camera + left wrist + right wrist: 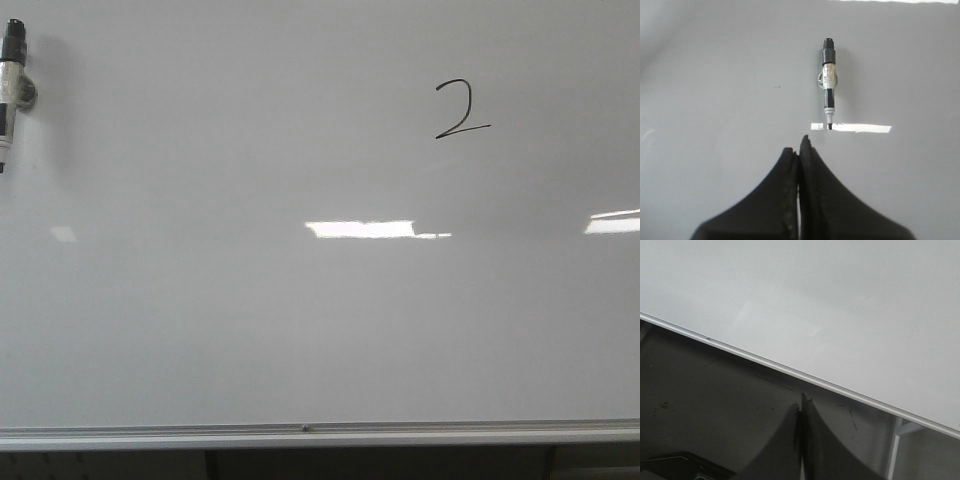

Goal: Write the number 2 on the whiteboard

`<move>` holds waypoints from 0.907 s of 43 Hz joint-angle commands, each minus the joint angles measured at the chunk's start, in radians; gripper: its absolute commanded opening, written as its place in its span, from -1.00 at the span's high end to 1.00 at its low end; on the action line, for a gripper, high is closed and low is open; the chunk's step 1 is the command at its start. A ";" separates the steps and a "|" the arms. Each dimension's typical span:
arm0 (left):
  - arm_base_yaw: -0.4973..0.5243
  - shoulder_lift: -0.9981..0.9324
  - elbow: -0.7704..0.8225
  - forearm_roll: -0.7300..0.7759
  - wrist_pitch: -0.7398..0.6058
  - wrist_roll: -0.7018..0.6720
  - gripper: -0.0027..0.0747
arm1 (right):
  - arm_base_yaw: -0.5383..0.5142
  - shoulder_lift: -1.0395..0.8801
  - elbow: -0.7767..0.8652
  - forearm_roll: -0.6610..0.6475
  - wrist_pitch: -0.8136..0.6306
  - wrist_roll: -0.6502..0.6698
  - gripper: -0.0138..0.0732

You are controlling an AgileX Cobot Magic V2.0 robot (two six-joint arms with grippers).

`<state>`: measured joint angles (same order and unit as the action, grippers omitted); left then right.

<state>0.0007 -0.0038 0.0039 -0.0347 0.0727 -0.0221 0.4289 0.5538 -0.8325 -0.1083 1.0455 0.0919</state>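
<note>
glossy pale whiteboard (250, 330) fills almost the whole front view, its silver frame running along the bottom edge and strips of ceiling light glaring off the middle. we see the number 2 (461, 110) already drawn in thin black line at the upper right of the frame, curved top over a slanted base stroke. a marker (10, 85) sits at the far upper left edge, upright, apparently clipped to the board, well apart from the digit.

in the left wrist view our left gripper (800, 150) has its black fingers pressed together with nothing between them; the marker (828, 85) lies ahead of it and a little to the right in that picture, long axis pointing straight back toward the fingers, tip nearest them and touching nothing. our right gripper (801, 407) is likewise closed and empty, hanging below the whiteboard's (840, 300) frame edge, which crosses its view on a diagonal.

we judge the writing done and the pen set aside. were the marker needed again, the left arm is plainly the nearer one, and it would have to spread its fingers first.
</note>
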 commanded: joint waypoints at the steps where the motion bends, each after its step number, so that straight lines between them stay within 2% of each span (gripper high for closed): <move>1: 0.000 -0.028 0.035 0.001 -0.084 -0.012 0.98 | -0.005 0.005 -0.021 -0.010 -0.054 -0.009 0.84; 25: 0.000 -0.028 0.035 0.001 -0.084 -0.012 0.98 | -0.011 -0.027 -0.001 -0.010 -0.067 -0.009 0.84; 30: 0.000 -0.026 0.035 0.001 -0.084 -0.012 0.98 | -0.096 -0.097 0.048 -0.005 -0.092 -0.009 0.84; 39: 0.000 -0.026 0.035 0.001 -0.084 -0.012 0.98 | -0.315 -0.292 0.248 0.008 -0.406 -0.009 0.84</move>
<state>0.0007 -0.0038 0.0039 -0.0347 0.0727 -0.0221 0.1832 0.3101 -0.6328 -0.0966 0.8336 0.0919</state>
